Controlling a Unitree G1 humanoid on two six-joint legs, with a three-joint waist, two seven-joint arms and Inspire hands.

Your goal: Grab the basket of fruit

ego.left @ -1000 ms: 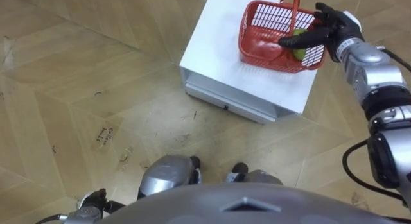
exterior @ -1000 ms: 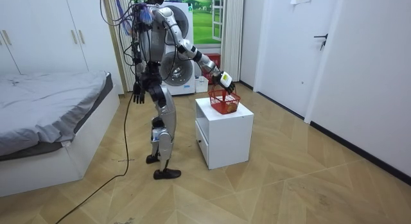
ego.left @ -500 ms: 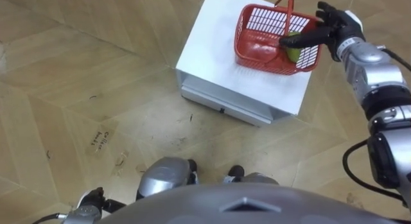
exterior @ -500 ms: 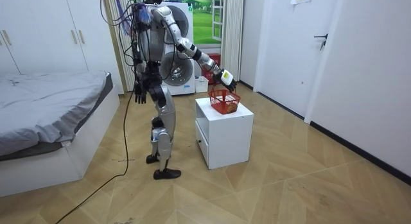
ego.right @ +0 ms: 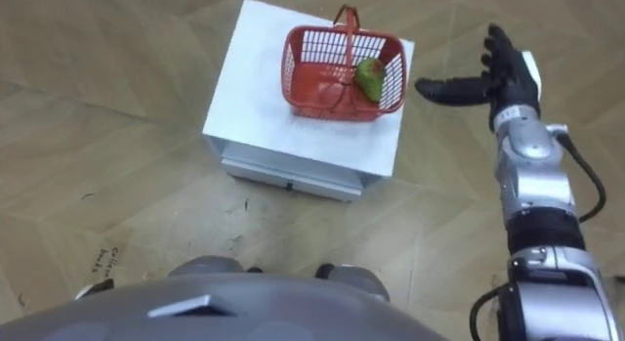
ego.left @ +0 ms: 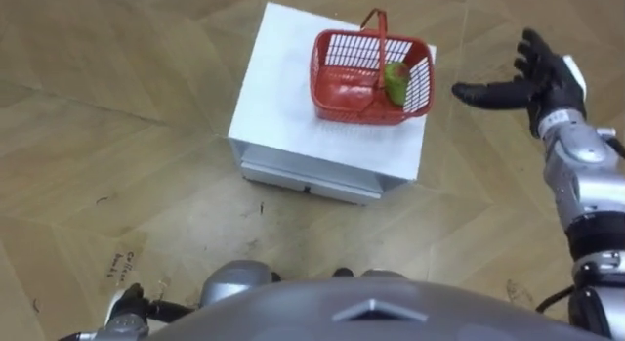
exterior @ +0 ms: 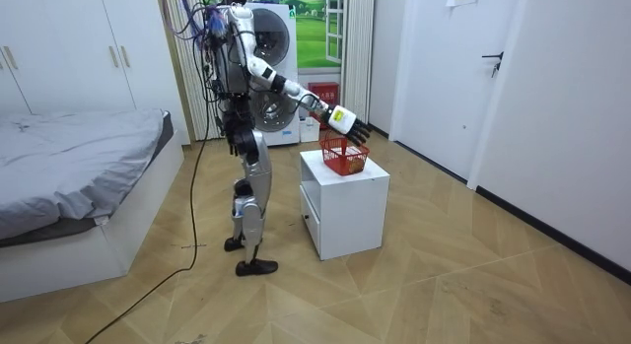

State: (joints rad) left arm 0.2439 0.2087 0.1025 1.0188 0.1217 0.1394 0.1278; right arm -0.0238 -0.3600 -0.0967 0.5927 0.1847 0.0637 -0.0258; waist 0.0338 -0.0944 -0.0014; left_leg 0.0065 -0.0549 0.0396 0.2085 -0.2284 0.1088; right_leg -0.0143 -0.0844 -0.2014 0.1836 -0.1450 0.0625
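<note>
A red plastic fruit basket (ego.left: pixel 371 75) sits on top of a small white desk (ego.left: pixel 293 136) with a drawer in its front, on a wooden floor (ego.left: pixel 117 97). The basket's handle (ego.left: pixel 375 38) stands upright over its middle. Inside, against the wall nearer the robot's right, lies a green fruit (ego.left: pixel 395 80); something red may lie beside it, but it blends with the basket and is hard to make out.

The robot stands just in front of the desk, looking down at it. Its right hand (ego.left: pixel 532 82) is held out in the air to the right of the basket, well clear of it and past the desk's edge, fingers spread wide and thumb pointing toward the basket, holding nothing. Half a second ago this same hand was right at the basket's right wall, fingers reaching over the rim near the fruit. It has since drawn back and apart from the basket, and the basket has stayed on the desk.

In the room view the robot's left arm hangs at its side; whether that hand's fingers are open or curled cannot be told.

The basket rests on the desk, not lifted. The handle is the likely place for a hold, and the open right hand is nearest to it.
</note>
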